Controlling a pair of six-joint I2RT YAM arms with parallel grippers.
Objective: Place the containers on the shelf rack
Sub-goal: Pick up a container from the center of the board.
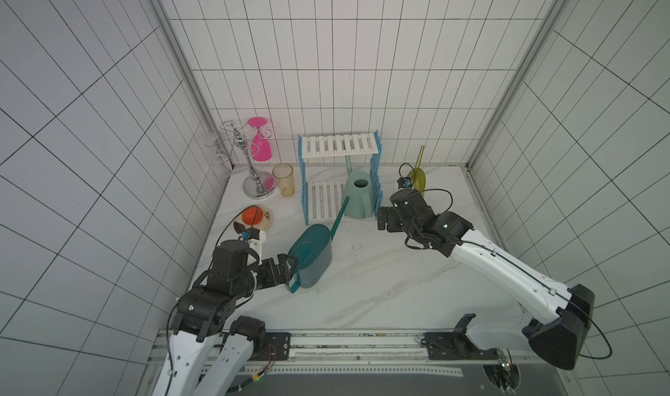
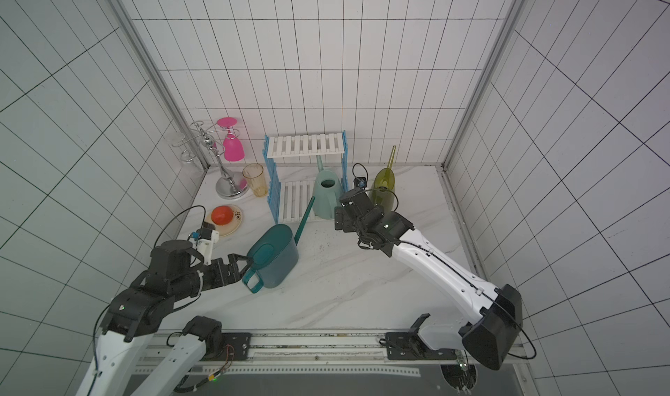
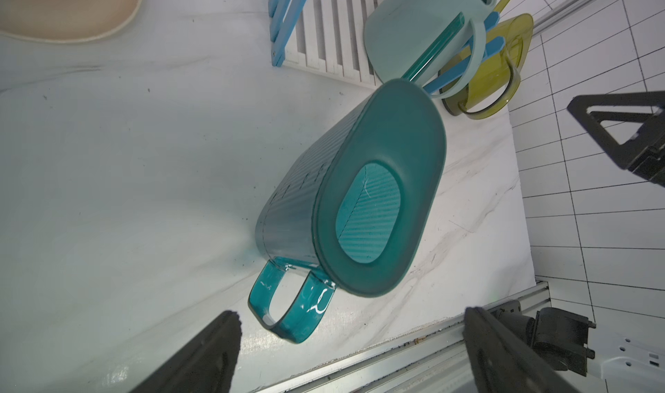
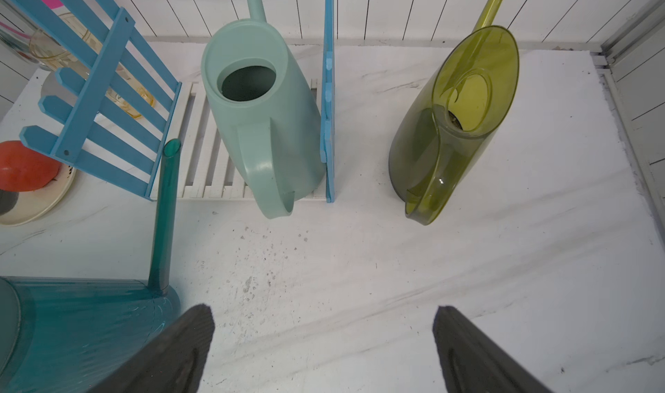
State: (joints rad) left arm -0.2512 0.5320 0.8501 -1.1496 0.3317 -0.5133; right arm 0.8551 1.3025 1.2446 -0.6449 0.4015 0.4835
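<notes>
Jaws of the left gripper point(image 1: 288, 267) spread wide at the loop handle point(image 3: 309, 304) of the dark teal can point(image 1: 311, 254), upright on the marbled tabletop point(image 1: 380, 285): probably light, rigid, slick plastic, best taken by that handle. Farther, the right gripper point(image 4: 324, 313), likewise released, empty. Beyond: mint can point(image 1: 359, 198) on the lower tier of the shelf rack point(image 1: 322, 202), olive can point(image 2: 385, 191) just beside; tiled walls point(image 1: 326, 67).

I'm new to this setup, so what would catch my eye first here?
A bright pink glass hanging upside down on the chrome stand at the back left. Then the dark teal watering can mid-table, and the mint watering can on the bottom shelf of the rack.
</notes>
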